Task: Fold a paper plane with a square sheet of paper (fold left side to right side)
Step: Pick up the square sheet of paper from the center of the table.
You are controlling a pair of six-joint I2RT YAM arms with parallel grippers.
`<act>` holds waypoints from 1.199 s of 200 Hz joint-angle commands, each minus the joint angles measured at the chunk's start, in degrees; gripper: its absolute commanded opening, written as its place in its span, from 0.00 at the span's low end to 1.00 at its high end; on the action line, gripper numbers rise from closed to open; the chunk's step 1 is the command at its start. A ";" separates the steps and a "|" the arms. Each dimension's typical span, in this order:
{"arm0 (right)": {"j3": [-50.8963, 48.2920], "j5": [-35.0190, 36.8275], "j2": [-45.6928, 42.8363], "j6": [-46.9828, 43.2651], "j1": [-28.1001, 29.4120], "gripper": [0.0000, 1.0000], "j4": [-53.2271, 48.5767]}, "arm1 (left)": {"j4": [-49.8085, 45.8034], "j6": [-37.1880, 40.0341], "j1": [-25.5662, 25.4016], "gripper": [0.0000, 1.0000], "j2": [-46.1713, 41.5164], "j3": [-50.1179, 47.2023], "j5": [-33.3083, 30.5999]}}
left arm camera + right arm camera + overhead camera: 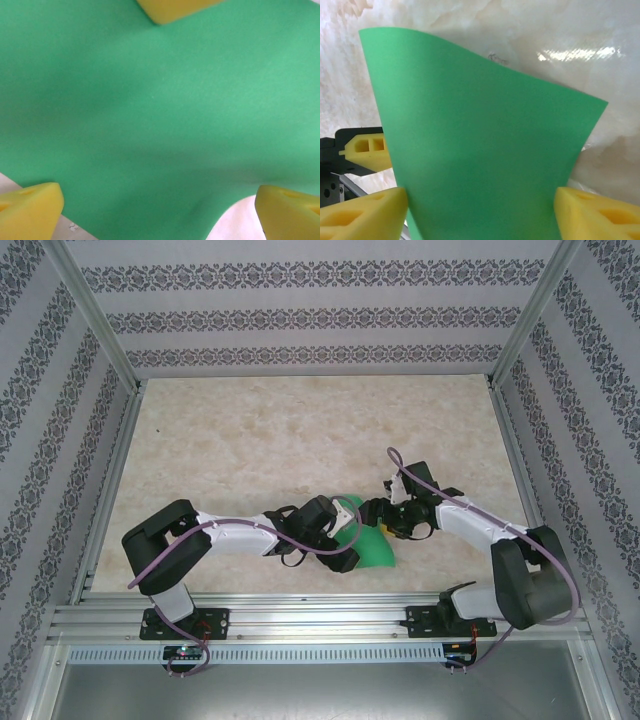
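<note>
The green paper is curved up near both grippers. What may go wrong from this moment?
1. The square sheet of paper is bowed, not flat, so the fold may crease crooked.
2. The left gripper and right gripper work very close together; they might collide or tear the sheet.

Your count, overhead view:
- Square sheet of paper (374, 546), green: one.
- Arms: two, left arm (225, 535) and right arm (480, 525).
- Grippers: two, left gripper (342, 538) and right gripper (383, 513).
- Purple cables (425, 478): two, one per arm.
- Table (250, 440), marble look: one.
- Patterned walls (320, 310): three.

Your left wrist view:
- Yellow pads (30, 212): three, two at bottom corners and one at top edge.

Your right wrist view:
- Yellow pads: three, two at bottom corners and one at left edge.
</note>
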 commanded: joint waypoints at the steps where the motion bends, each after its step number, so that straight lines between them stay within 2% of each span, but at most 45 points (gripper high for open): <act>1: 0.26 -2.93 1.07 -0.44 0.54 0.68 1.68 | -0.54 -0.94 -0.71 1.00 1.54 0.19 0.62; 25: -0.06 -4.18 1.15 0.34 0.16 0.54 3.54 | -0.01 -0.96 -0.71 1.00 0.24 -0.50 -0.68; 66: -0.65 -6.30 0.08 1.44 -1.82 0.41 7.06 | -0.17 -1.13 0.34 1.00 -4.93 -1.52 -3.32; 91: -1.14 -7.86 -0.61 2.43 -3.08 0.33 10.35 | 2.27 -3.30 4.70 1.00 -12.82 -4.61 -2.19; 122: -1.68 -9.57 -2.29 4.66 -5.17 0.30 15.74 | 4.60 -5.93 12.55 1.00 -25.86 -9.12 -0.76; 153: -0.68 -11.37 -6.19 6.81 -7.18 0.30 21.54 | 5.79 -11.00 23.32 1.00 -35.87 -11.61 4.65; 176: 1.56 -12.82 -9.12 8.45 -8.29 0.29 24.98 | 6.29 -13.72 28.73 1.00 -39.01 -10.14 9.81; 204: 6.18 -15.71 -11.04 12.51 -8.57 0.28 29.99 | 6.47 -15.07 31.55 1.00 -38.10 -5.24 15.86; 240: 15.08 -19.93 -11.84 15.98 -8.55 0.28 32.48 | 10.92 -17.12 32.55 1.00 -34.35 1.55 24.44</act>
